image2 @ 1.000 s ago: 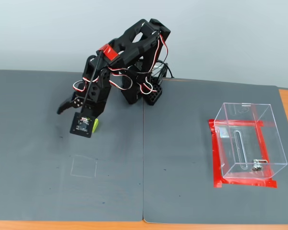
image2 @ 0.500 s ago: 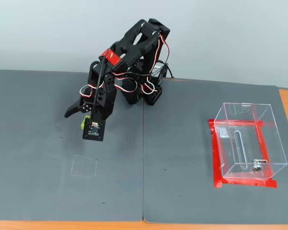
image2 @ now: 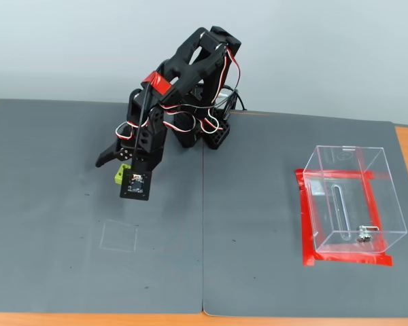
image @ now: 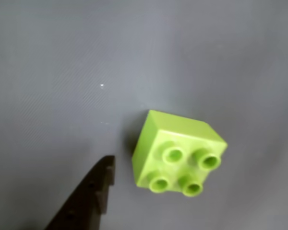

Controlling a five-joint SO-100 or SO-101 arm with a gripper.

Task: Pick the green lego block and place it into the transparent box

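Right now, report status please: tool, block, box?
Tool open, at green lego block. Block on mat, not gripped. Transparent box far right, empty. Path clear.

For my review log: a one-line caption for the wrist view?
Green lego block studs-up on the gray mat, one dark claw finger beside it, not touching.

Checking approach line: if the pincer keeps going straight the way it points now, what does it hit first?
Probably the green lego block, sitting just beside the one visible finger; then the grey mat. Depth is unclear.

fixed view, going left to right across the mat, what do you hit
green lego block → arm's base → transparent box standing on the red tape outline
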